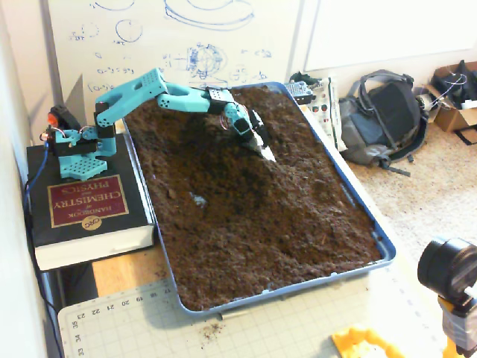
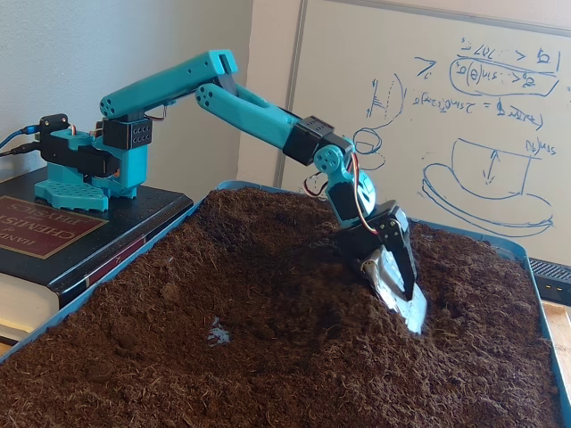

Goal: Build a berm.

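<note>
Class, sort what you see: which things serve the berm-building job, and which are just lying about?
In use:
- soil
- blue tray
- tool, with metal blade dug into soil
- raised ridge

Lying about:
- backpack
- whiteboard
- cutting mat

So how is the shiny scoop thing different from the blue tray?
The scoop is silvery metal and tilted steeply, its tip dug into the soil; the tray is blue and lies flat. The scoop is small and rides on the arm's gripper; the tray is big and holds all the soil. Both touch the soil.
</note>
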`<state>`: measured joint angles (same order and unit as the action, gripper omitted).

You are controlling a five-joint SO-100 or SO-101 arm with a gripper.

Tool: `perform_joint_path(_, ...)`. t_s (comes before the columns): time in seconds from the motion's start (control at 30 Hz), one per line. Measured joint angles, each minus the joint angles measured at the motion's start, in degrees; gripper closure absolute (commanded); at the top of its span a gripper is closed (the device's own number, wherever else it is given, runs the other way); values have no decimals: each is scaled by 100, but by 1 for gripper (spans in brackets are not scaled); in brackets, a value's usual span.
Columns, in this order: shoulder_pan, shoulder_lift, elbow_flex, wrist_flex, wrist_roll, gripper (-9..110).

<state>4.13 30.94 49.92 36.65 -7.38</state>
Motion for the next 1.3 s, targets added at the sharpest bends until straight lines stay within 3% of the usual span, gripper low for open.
perform_joint_path(1.03,0,1046,132,1811,62,101)
perform_joint_path(1.17,0,1529,141,1459,62,101)
perform_joint_path(1.3,149,1670,141,272,62,101)
